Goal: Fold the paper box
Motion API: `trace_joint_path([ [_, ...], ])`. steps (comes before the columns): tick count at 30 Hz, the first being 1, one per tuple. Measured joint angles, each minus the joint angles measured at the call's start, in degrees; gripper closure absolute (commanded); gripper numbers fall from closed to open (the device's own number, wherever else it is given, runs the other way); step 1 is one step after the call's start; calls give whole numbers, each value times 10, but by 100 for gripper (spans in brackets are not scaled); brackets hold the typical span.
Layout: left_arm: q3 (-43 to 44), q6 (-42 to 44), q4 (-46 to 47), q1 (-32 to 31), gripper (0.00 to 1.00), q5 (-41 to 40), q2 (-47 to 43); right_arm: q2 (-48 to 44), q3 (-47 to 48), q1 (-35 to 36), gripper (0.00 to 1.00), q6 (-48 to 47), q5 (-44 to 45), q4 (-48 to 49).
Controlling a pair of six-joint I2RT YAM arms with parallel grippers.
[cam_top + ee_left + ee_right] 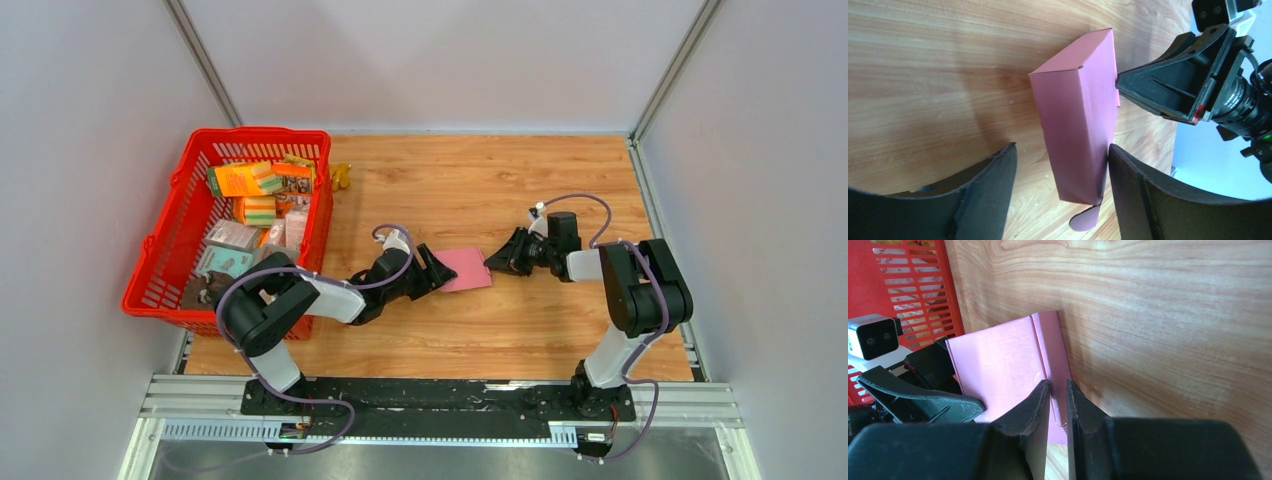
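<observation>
One paper box (464, 268), left claw (1062, 159) straddling, right claw (1058, 390) pinching its edge

I see a light-brown wood-grain tabletop (480, 180) filling the middle of the overhead view. A red plastic lattice basket (160, 245) sits at its left edge. Just beside the basket's far right corner lies a small yellow object (342, 176), too small for me to identify. Near the table's middle rests a small pink cardboard box (464, 268), well apart from the basket.
</observation>
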Motion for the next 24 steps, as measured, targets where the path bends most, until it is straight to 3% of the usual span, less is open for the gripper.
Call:
trace_joint_path([
  [7, 3, -20, 46, 0, 48, 2, 22, 0, 0, 0, 78, 0, 1, 0],
  [11, 3, -21, 52, 0, 60, -1, 21, -3, -4, 0, 72, 0, 4, 0],
  [15, 3, -23, 56, 0, 65, 1, 10, -16, -12, 2, 64, -5, 12, -4],
  [22, -22, -22, 45, 7, 67, 5, -27, -108, -20, 42, 26, -46, 94, -78],
  [24, -29, -22, 27, 11, 67, 16, -47, -163, -19, 73, 21, -71, 157, -120],
])
